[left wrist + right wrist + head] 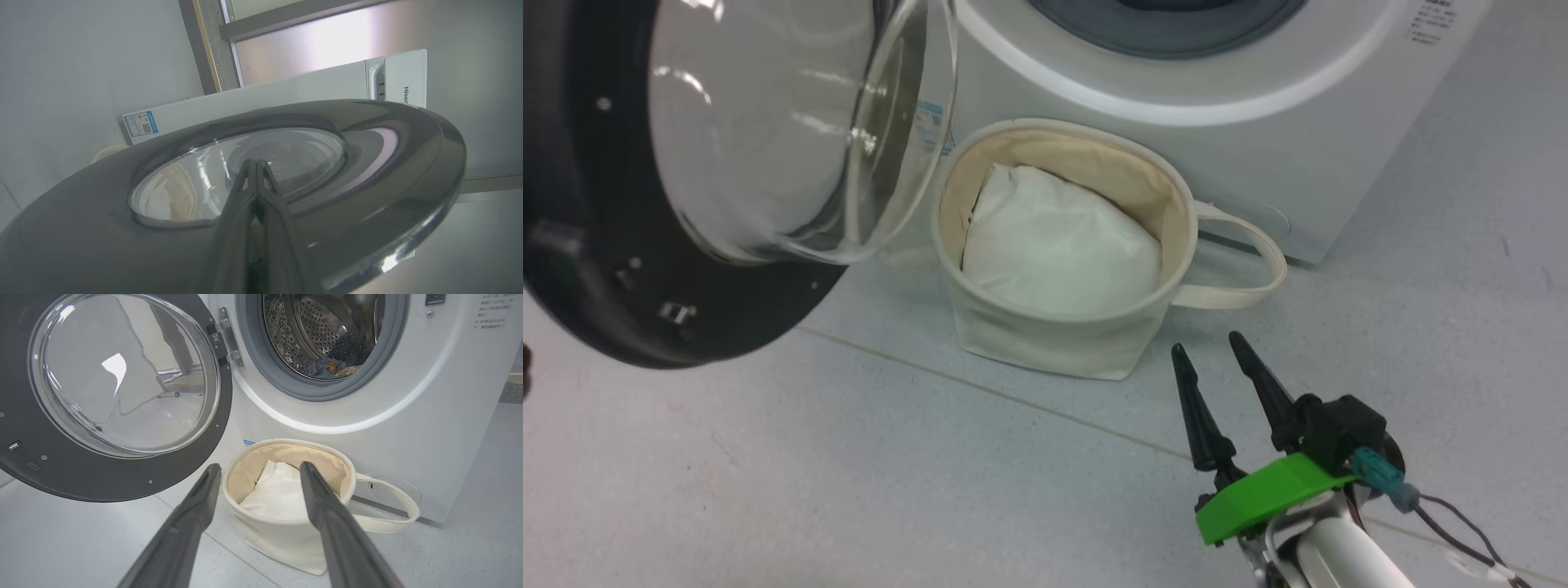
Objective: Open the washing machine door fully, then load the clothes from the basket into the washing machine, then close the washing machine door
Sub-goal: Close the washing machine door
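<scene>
From the head view, the washing machine (1258,155) stood ahead of me with the washing machine door (588,269) swung open on its left side, the glass dome facing out. The basket (1054,351) sat on the floor (768,474) just in front of the washing machine, below its opening, and held a plain white pad (1062,245). My right claw (1205,343) hung in front of the basket, farther out from the washing machine, its two dark fingers spread and holding nothing. In the left wrist view, my left claw (256,163) was shut, fingers pressed together with nothing between them, lying over the outer face of the door (388,163); I could not tell whether it touched. The washing machine's white front and its blue label (141,123) showed beyond the door's rim. In the right wrist view, my open fingers (192,522) pointed toward the basket at the foot of the washing machine. The clothes (331,369) lay at the bottom of the steel drum (310,330) inside the washing machine, a light-blue piece beside a patterned one.
</scene>
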